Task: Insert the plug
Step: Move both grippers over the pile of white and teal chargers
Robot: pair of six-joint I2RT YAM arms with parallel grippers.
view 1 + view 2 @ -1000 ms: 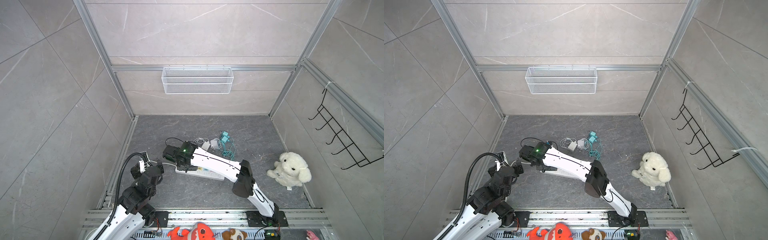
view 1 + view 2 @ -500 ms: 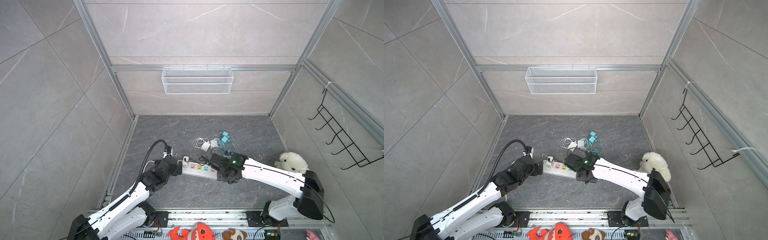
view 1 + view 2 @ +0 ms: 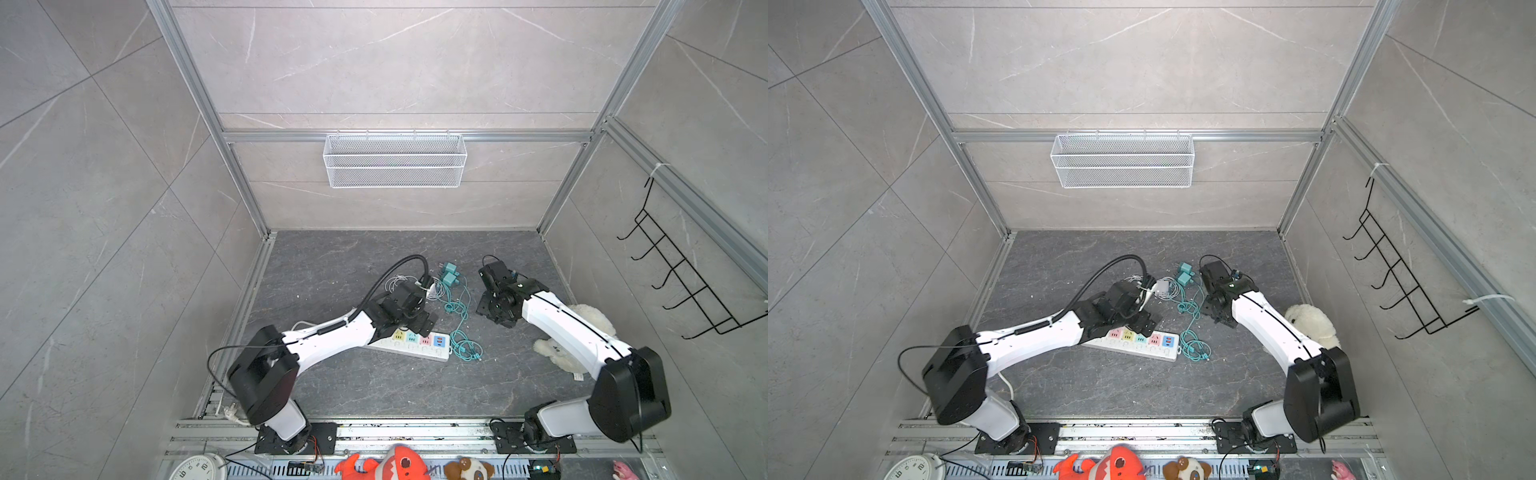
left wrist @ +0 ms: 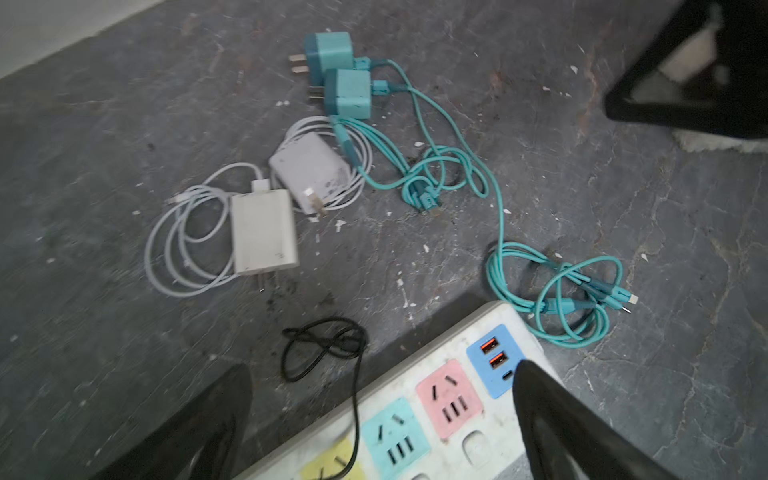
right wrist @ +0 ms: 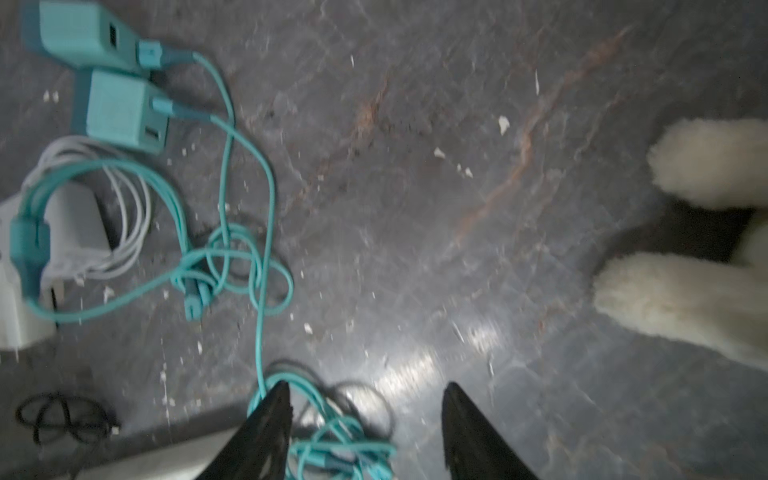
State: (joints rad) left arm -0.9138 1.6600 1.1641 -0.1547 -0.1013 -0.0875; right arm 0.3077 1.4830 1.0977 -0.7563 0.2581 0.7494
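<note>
- Mid-counter [image 3: 332, 266], both top views: power strip [image 3: 419, 347] lies flat and slanted, L arm stretched over its left end.
- Strip faces up: yellow, teal and pink sockets, then a blue USB block at the end nearer the R arm.
- Left tool [image 4: 382, 370]: jaws wide, nothing in them. It hangs low over the strip, w/ one finger [image 4: 552, 415] above the USB block and the other past the strip's edge, over bare counter.
- Teal plugs [image 4: 332, 52]: two, side by side and touching, lying loose on the counter toward the back wall, well apart from the strip.
- White plugs [image 4: 266, 232]: two, just beside each other w/ coiled white cords, between the teal pair and the strip. Both loose on the counter.
- Teal cable [image 4: 557, 299]: runs from the teal plugs, tangles mid-way, ends in a coil right against the strip's USB end.
- Black cable [image 4: 324, 349]: thin loop on the counter, tail crossing the strip's yellow socket.
- Right tool [image 5: 366, 386]: jaws part-way apart, nothing clamped. Teal coil lies below one finger; this wrist view is blurred.
- Plush toy [image 5: 706, 166]: white, on the counter's R side, partly under the R arm in both top views.
- Wire basket [image 3: 395, 166]: hung on the back wall.
</note>
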